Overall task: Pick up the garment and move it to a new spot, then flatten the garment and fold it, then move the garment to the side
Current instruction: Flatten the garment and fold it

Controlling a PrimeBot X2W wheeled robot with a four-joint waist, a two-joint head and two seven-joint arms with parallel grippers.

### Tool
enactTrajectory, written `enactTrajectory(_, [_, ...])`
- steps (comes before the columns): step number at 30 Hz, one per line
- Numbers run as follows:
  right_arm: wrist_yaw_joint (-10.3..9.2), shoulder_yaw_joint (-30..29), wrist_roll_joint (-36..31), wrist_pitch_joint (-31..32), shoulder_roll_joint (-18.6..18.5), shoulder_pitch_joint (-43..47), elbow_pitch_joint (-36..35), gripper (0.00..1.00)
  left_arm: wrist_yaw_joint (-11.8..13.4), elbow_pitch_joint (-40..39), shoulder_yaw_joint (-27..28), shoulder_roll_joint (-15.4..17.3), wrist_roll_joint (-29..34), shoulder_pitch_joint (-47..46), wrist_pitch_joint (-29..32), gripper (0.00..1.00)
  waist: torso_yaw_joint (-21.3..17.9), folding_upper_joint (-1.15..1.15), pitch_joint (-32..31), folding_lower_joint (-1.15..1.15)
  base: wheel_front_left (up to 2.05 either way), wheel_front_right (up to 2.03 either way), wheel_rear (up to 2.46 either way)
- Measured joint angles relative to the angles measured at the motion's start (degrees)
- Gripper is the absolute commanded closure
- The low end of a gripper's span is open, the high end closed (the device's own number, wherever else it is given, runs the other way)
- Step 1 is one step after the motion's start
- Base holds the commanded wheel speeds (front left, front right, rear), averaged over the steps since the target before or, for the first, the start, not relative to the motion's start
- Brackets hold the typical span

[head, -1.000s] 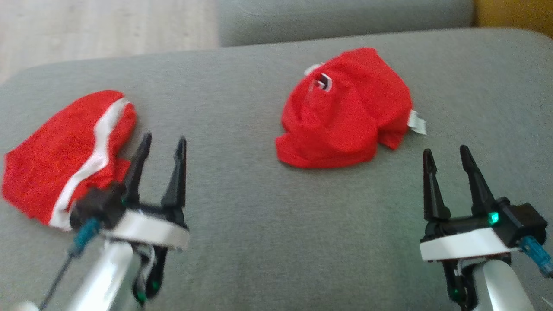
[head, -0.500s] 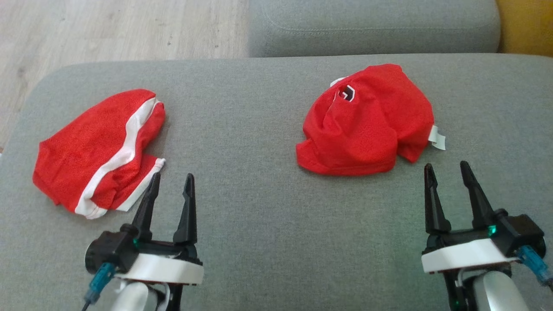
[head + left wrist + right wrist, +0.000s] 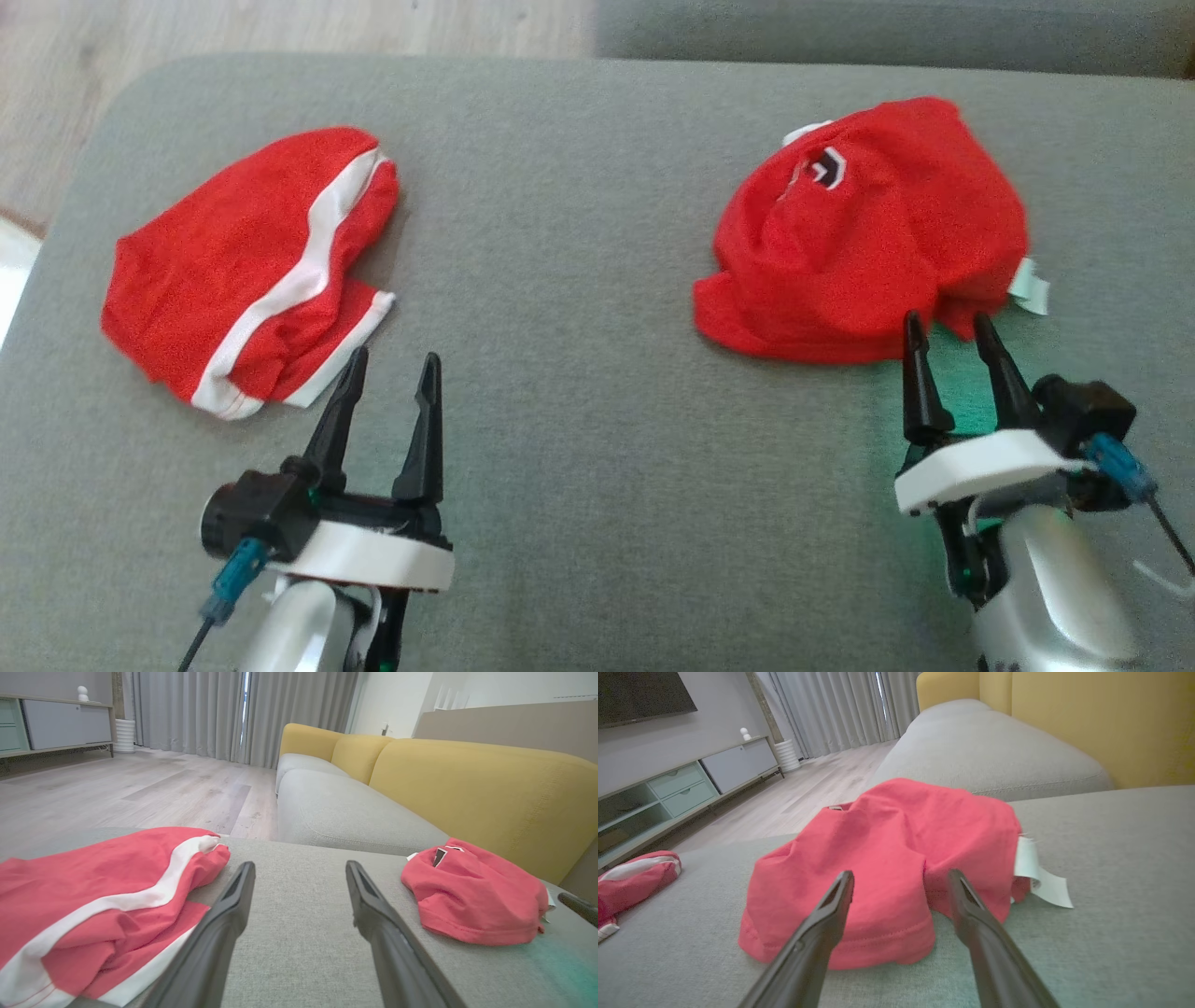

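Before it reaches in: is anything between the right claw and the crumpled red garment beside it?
Nothing visible. The open right claw points at the near edge of the crumpled red garment, over bare grey cushion.

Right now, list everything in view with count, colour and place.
crumpled red garment: one, red with white label, right part of the cushion.
striped garment: one, red with white stripe, left part of the cushion.
seat cushion: one, grey, under both garments.
sofa backrest: one, yellow, behind the seat.
floor: one, pale wood, beyond the cushion.
curtains: several panels, grey, far wall.
left gripper: one, dark, open, near the striped garment.
right gripper: one, dark, open, at the crumpled garment's near edge.
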Motion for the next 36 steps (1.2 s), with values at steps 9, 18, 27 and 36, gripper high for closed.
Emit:
enactTrajectory(9, [0.00,-1.5,2.1,0.0,-0.2,-9.5,16.6,0.62,-0.8,1.7,-0.2,-1.6,0.7,-1.8,0.0,0.00,4.1,0.00,3.5,0.00,0.00,0.00,0.00])
enactTrajectory(18, [0.00,1.8,1.8,0.0,-0.2,-11.8,14.3,1.00,-1.4,2.2,1.5,-2.4,1.0,-1.9,0.0,0.00,1.9,0.00,3.3,-0.01,0.00,0.00,0.00])
enactTrajectory(27, [0.00,-7.2,-11.2,0.9,-0.1,-3.8,3.4,1.00,-1.5,1.8,3.4,-3.2,1.5,-1.3,0.0,0.00,-4.3,0.00,0.5,-0.01,0.00,0.00,0.00])
enactTrajectory(36, [0.00,-25.1,-22.1,11.5,-3.2,-1.6,-10.7,1.00,-1.6,1.4,3.3,-3.8,1.5,-1.0,0.0,0.00,-7.2,0.00,-1.7,-0.02,0.00,0.00,0.00])
